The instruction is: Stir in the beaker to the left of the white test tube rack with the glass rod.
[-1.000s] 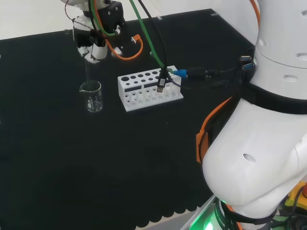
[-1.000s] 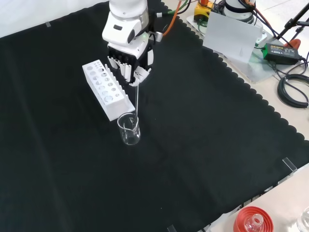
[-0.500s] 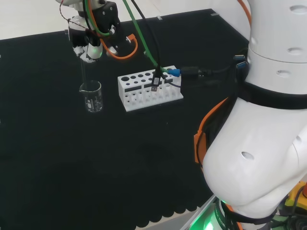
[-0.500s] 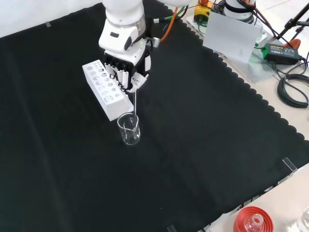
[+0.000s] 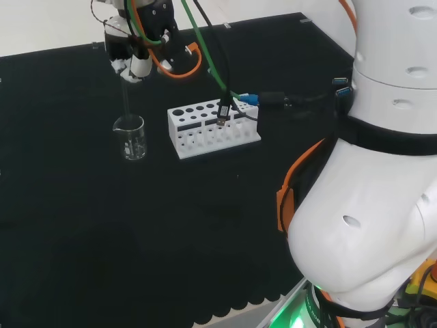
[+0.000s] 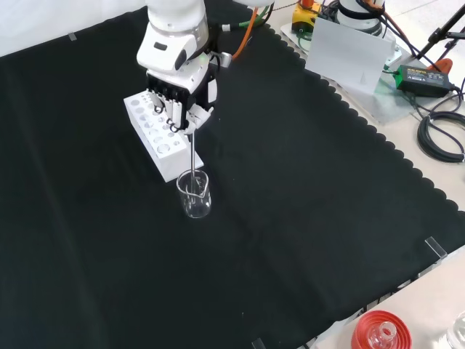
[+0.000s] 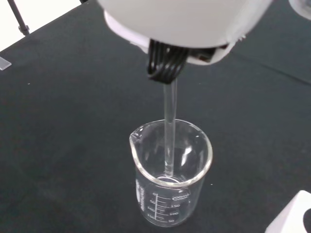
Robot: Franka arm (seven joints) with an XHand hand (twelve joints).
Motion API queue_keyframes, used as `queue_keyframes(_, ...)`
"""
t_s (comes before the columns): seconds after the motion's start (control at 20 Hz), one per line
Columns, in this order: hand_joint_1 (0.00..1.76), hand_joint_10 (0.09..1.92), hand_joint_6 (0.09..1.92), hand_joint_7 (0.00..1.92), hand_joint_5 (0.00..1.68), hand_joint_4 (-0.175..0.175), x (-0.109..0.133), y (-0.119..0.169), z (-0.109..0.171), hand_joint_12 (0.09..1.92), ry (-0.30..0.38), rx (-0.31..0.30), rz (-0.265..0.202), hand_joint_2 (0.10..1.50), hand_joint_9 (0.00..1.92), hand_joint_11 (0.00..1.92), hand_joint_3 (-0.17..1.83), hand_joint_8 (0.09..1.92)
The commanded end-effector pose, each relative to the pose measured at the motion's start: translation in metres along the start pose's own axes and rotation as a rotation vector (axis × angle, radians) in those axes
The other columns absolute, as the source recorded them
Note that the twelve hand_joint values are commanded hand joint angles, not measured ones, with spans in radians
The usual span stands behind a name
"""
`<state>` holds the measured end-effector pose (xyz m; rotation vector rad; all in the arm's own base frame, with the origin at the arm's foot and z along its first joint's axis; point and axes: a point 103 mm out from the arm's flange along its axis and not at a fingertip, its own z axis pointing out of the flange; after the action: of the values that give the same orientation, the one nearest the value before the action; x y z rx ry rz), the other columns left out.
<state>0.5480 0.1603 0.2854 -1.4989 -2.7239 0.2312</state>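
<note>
Glass rod (image 7: 169,131) held by hand (image 6: 176,80) stands inside beaker (image 7: 170,174)

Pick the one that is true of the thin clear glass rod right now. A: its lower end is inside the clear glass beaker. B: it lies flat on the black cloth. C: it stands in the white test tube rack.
A: the thin clear glass rod, gripped in the hand's curled fingers, reaches down into the clear glass beaker.
</note>
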Motion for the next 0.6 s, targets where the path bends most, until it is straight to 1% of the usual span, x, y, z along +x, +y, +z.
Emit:
queue_keyframes(0.05,1.33,0.2,0.82,1.4,1.17,-0.175,-0.007,-0.013,-0.006,0.63,-0.004,-0.014,0.014,0.5,1.88,1.64,0.96,0.79)
queue_keyframes(0.4,1.33,0.2,0.82,1.4,1.17,-0.175,-0.002,-0.019,-0.008,0.63,-0.008,-0.019,0.011,0.5,1.88,1.64,0.96,0.79)
queue_keyframes(0.6,1.33,0.2,0.82,1.4,1.17,-0.175,0.008,-0.023,-0.01,0.63,-0.012,-0.017,0.007,0.5,1.88,1.63,0.96,0.79)
